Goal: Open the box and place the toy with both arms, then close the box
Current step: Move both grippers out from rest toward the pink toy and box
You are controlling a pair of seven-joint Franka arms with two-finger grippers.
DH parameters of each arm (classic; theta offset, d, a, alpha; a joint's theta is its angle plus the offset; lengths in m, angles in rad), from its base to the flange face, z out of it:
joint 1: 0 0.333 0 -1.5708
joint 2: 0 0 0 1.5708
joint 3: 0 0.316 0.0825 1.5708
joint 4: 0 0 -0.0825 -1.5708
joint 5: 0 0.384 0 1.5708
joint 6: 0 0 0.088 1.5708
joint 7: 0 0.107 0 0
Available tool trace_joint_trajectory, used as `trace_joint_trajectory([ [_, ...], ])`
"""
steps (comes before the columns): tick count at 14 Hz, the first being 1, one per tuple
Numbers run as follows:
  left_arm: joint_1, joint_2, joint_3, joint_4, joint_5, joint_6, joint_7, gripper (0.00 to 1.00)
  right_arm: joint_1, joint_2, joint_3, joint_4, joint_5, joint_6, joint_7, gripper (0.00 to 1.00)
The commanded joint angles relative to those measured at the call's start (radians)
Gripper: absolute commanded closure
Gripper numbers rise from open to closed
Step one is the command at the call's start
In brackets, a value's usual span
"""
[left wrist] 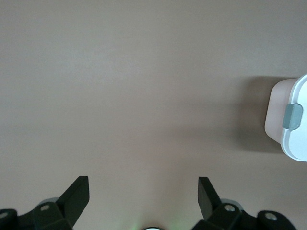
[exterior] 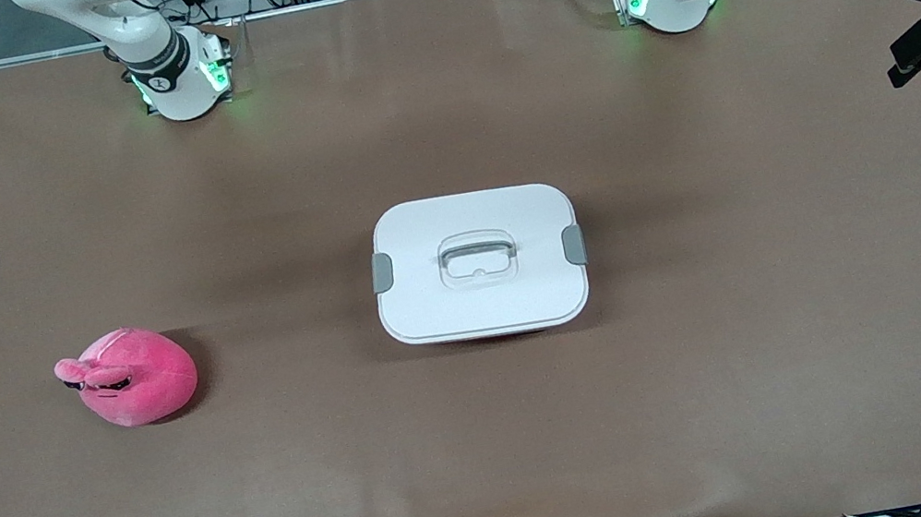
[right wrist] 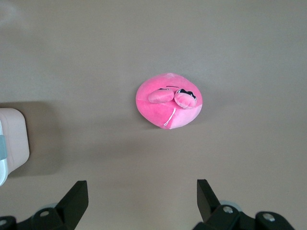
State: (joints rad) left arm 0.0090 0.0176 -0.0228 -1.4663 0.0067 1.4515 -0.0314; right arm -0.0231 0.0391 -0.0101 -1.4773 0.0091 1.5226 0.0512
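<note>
Box [exterior: 478,263] sits mid-table, white lid on, both grey side clips [exterior: 381,273] down, recessed handle [exterior: 476,254] untouched. Toy [exterior: 129,377] lies on its own well apart from the box, toward the right arm's end and slightly nearer the front camera.

Left gripper [left wrist: 142,194] is up over bare table at the left arm's end, fingers spread, nothing between them. Right gripper [right wrist: 142,195] is up at the right arm's end, also spread and empty, with the toy in its wrist view. Nothing started yet.

Risks, as I see them:
- both clips need releasing; lifting with one latched would likely drag or tip the whole tub
- plush is soft and round, so a shallow pinch could slip off
- lid needs a parking spot clear of the toy's path

Surface is a plain brown mat [exterior: 491,440], slightly rippled at the near edge. Cables and aluminium framing run along the table's edges.
</note>
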Motion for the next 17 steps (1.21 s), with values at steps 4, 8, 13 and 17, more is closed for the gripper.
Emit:
trace_joint_trajectory([
  [4, -0.001, 0.002, -0.003, 0.008, -0.002, 0.0, 0.01, 0.0, -0.001, -0.005, 0.002, 0.0, 0.009, -0.006, 0.004, 0.0],
  [8, -0.003, 0.005, -0.005, 0.004, -0.01, 0.0, 0.016, 0.0, -0.001, -0.005, 0.002, 0.0, 0.009, -0.004, 0.006, 0.0],
  [13, -0.011, 0.028, -0.006, -0.003, -0.001, -0.005, 0.027, 0.0, -0.001, -0.004, 0.002, 0.002, 0.009, -0.004, 0.006, 0.0],
  [17, -0.015, 0.077, -0.011, 0.011, 0.003, -0.003, 0.013, 0.0, -0.001, -0.002, 0.002, 0.005, 0.009, -0.002, 0.004, 0.0],
])
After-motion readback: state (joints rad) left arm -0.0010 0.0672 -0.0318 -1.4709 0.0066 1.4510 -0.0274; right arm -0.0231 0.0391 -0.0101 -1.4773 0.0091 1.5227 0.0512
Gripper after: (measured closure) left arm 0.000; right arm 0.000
